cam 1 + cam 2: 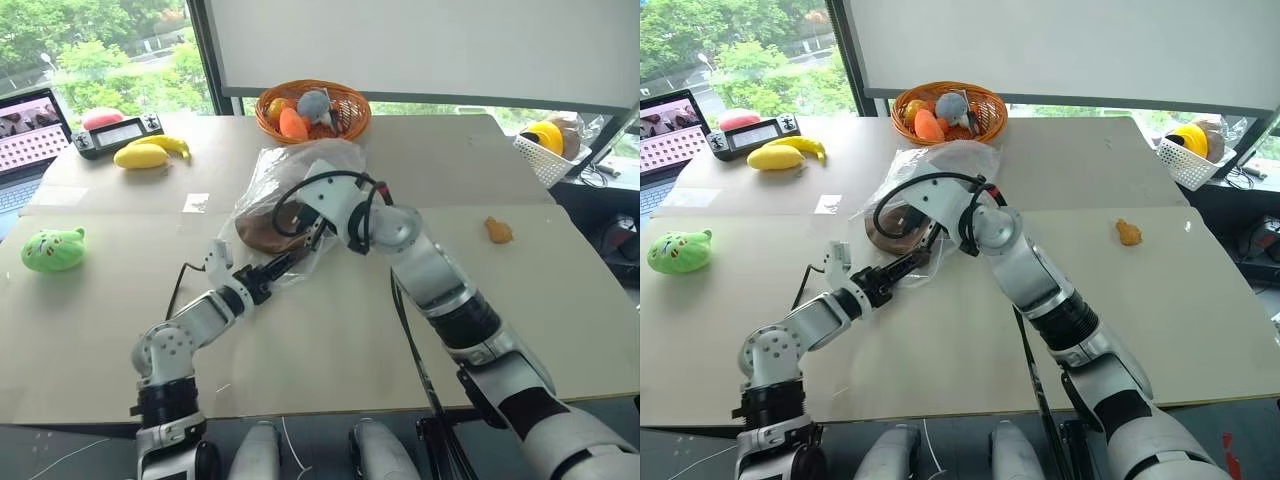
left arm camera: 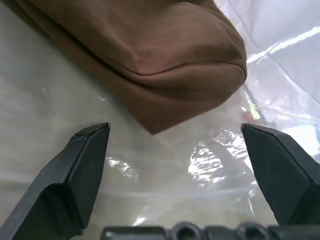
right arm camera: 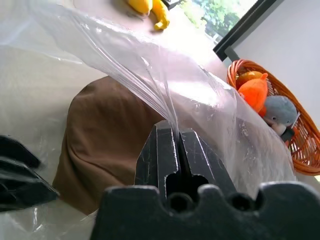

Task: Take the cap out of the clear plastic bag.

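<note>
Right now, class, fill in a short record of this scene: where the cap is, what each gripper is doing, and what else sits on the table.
cap: brown, inside the clear plastic bag on the table
right gripper: fingers shut on the bag film, holding it up above the cap
left gripper: fingers open at the bag mouth, cap edge just ahead, not gripped
wicker basket: beyond the bag, holding plush toys
green plush: far left of the table

A pale table (image 1: pixel 330 340) holds a wicker basket (image 1: pixel 313 110) at top centre, yellow bananas (image 1: pixel 150 152) upper left, a green plush (image 1: pixel 53 249) at left, an orange lump (image 1: pixel 498 230) at right, and the clear plastic bag (image 1: pixel 290 175) at centre.
</note>
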`<move>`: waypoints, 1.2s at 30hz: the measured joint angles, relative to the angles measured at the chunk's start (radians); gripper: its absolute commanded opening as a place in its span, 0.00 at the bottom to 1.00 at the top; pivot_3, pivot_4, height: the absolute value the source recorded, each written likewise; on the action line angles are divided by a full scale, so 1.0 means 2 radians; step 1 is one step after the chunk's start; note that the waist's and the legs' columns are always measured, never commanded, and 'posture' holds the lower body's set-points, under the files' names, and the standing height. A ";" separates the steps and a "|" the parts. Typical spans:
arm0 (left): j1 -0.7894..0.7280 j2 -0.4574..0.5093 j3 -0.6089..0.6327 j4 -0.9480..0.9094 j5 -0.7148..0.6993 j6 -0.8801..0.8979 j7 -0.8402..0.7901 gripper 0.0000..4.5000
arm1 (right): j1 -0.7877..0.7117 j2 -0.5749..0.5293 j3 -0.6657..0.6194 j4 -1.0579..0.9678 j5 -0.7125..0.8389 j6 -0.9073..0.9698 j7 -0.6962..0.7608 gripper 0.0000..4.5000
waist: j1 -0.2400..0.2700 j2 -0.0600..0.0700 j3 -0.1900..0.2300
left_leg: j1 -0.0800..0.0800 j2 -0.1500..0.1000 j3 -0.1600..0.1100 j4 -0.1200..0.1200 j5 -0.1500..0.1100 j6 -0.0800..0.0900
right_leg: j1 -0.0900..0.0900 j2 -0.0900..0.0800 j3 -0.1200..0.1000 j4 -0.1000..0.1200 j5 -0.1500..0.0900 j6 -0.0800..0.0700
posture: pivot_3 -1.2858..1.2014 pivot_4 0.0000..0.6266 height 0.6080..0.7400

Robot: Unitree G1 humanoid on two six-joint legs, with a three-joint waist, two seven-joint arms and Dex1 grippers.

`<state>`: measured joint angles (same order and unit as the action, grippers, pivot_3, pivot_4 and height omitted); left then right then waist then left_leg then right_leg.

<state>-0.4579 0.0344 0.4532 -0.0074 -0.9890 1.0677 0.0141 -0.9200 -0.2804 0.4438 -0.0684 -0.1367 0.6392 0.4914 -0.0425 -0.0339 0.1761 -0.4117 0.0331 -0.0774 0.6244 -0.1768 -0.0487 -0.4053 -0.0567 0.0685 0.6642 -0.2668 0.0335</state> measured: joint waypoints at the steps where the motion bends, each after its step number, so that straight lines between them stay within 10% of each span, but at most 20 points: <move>1: -0.015 -0.015 0.014 0.017 -0.007 -0.002 0.023 1.00 | 0.000 0.001 0.000 -0.001 -0.001 0.000 0.001 0.01 | 0.000 0.000 0.000 | 0.000 0.000 0.000 0.000 0.000 0.000 | 0.000 0.000 0.000 0.000 0.000 0.000 | 0.52 0.24 0.96; 7: -0.044 -0.044 0.050 0.051 -0.042 -0.014 0.093 1.00 | 0.000 0.007 0.000 -0.006 -0.005 0.000 0.004 0.01 | 0.000 0.000 0.000 | 0.002 0.000 0.000 0.000 0.000 0.000 | 0.002 0.000 0.000 0.000 0.000 0.000 | 0.52 0.24 0.96; 21: -0.024 -0.064 0.059 0.048 -0.100 -0.033 0.152 0.02 | 0.008 0.007 0.000 -0.021 -0.015 0.005 0.005 0.00 | 0.000 0.000 0.000 | 0.002 0.000 0.000 0.000 0.000 0.000 | 0.002 0.000 0.000 0.000 0.000 0.000 | 0.52 0.24 0.96; 36: 0.003 -0.055 0.079 0.060 -0.258 -0.040 0.160 0.02 | 0.018 0.007 0.000 -0.028 -0.023 0.008 0.013 0.00 | 0.000 0.000 0.000 | 0.001 0.000 0.000 -0.001 0.000 -0.001 | 0.001 0.000 0.000 -0.001 0.000 0.000 | 0.52 0.24 0.96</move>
<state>-0.4523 -0.0750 0.6112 0.1116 -1.5057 0.9874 0.3336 -0.8838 -0.2666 0.4438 -0.1253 -0.1833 0.6557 0.5174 -0.0432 -0.0344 0.1754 -0.4106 0.0323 -0.0776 0.6231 -0.1773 -0.0498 -0.4041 -0.0572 0.0685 0.6620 -0.2671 0.0342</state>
